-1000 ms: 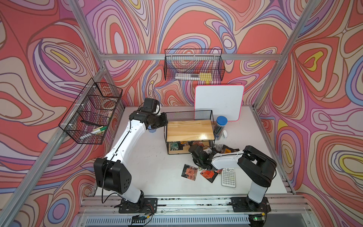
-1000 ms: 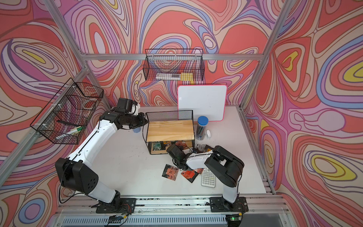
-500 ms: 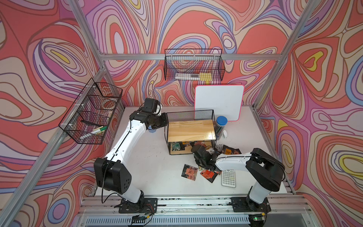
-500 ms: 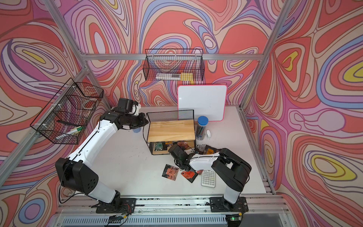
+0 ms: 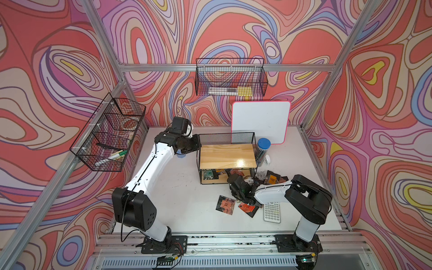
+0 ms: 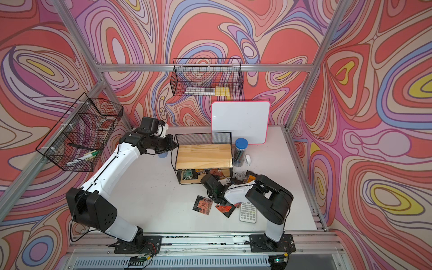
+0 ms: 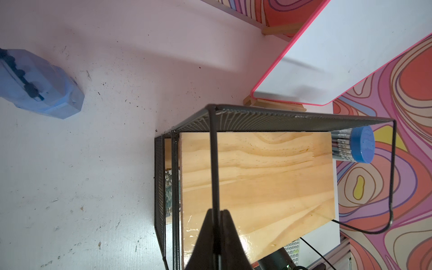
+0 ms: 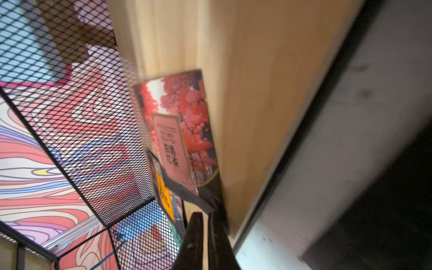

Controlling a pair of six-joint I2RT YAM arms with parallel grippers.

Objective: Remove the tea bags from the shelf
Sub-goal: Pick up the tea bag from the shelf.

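Observation:
The shelf [image 5: 226,155] is a black wire rack with two wooden boards, and its top board is bare. My left gripper [image 7: 216,218] is shut on the shelf's top side wire [image 7: 213,163], at the rack's left end [image 5: 198,145]. My right gripper [image 8: 205,233] reaches low into the lower tier from the front [image 5: 233,181]. Its fingers stand a narrow gap apart with nothing between them. Tea bags lie on the lower board: a red one [image 8: 180,131], an orange-labelled one [image 8: 163,191] and a green one [image 5: 208,174]. More tea bags [image 5: 272,177] lie on the table [image 5: 225,204] [image 5: 247,208] and beside the shelf.
A white calculator [image 5: 271,211] lies by the right arm. A whiteboard [image 5: 260,121] leans behind the shelf, beside a blue-lidded pencil jar [image 5: 263,146] and a small white object [image 5: 267,160]. A blue object [image 7: 39,84] sits left of the shelf. Wire baskets [image 5: 107,133] [image 5: 230,78] hang on the walls.
The right arm has shifted a little in front of the shelf's lower tier and its jaws have parted slightly. The left arm has stayed on the shelf wire.

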